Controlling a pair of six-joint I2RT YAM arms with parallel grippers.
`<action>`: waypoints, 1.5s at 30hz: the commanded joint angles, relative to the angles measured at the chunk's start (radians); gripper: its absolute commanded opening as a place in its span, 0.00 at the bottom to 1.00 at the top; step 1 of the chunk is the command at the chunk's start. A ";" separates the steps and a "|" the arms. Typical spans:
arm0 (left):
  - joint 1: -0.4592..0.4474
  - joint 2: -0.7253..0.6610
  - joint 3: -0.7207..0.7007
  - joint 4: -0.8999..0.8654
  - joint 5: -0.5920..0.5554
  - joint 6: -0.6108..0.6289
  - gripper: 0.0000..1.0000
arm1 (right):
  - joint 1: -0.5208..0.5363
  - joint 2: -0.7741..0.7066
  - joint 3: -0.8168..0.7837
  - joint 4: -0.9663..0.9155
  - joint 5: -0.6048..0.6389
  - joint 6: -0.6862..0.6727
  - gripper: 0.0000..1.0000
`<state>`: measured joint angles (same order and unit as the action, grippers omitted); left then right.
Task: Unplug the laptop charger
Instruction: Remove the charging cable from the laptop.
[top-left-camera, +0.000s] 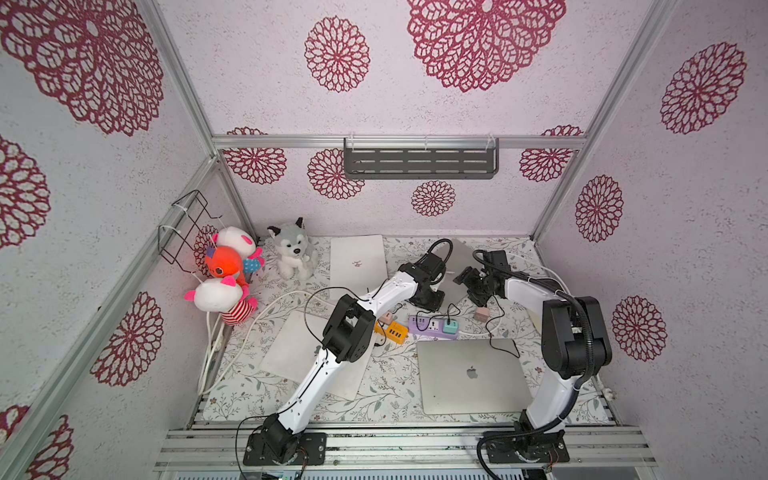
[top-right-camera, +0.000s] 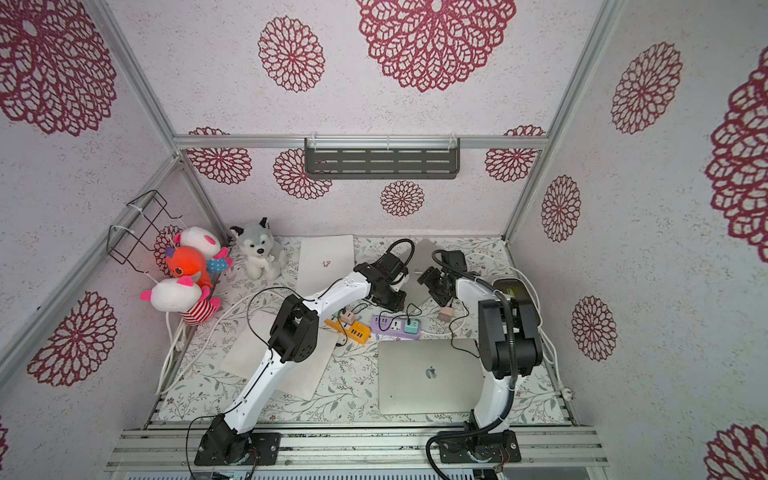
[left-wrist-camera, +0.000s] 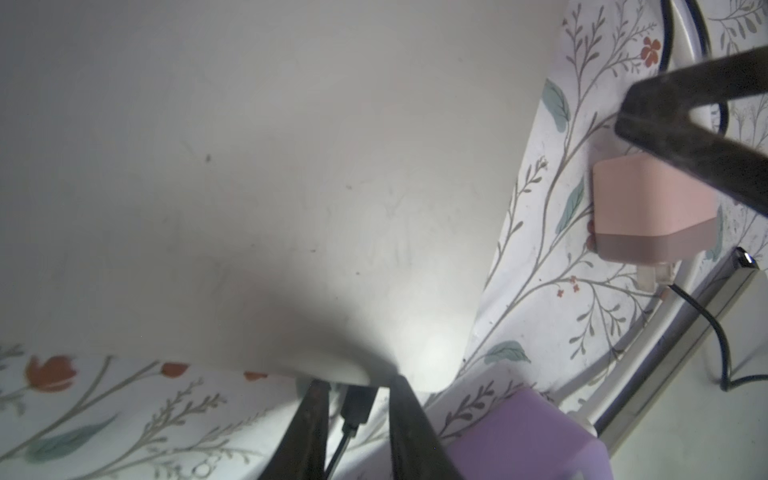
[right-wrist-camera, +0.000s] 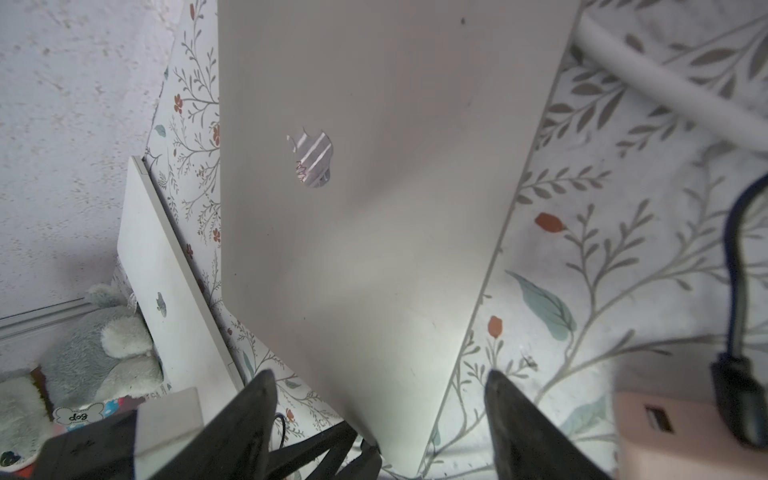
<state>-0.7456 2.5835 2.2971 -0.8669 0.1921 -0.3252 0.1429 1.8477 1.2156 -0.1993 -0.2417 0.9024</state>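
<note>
On the table (top-left-camera: 386, 399), the grey laptop (right-wrist-camera: 395, 249) lay tilted. My right pincer (right-wrist-camera: 380, 374) hung spread wide over its corner, empty. My left pincer (left-wrist-camera: 358, 382) stood narrowly parted around the black charger plug (left-wrist-camera: 358, 405), apparently seated in the laptop's edge.

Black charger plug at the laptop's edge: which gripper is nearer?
Left. The left gripper straddles the black plug, a finger on either side. The right gripper hangs open over a corner of the same laptop, apart from the plug.
</note>
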 joint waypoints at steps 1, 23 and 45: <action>-0.005 0.019 -0.012 0.010 -0.022 0.017 0.29 | -0.012 -0.020 -0.010 0.010 -0.015 0.013 0.80; -0.021 -0.040 -0.103 0.016 -0.060 0.045 0.29 | -0.022 -0.025 -0.013 0.009 -0.021 0.008 0.80; -0.020 0.004 -0.044 -0.058 -0.211 0.060 0.09 | -0.060 -0.069 -0.064 0.061 -0.061 0.052 0.80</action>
<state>-0.7837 2.5824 2.2929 -0.9028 0.0517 -0.2649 0.0872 1.8248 1.1610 -0.1535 -0.2905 0.9375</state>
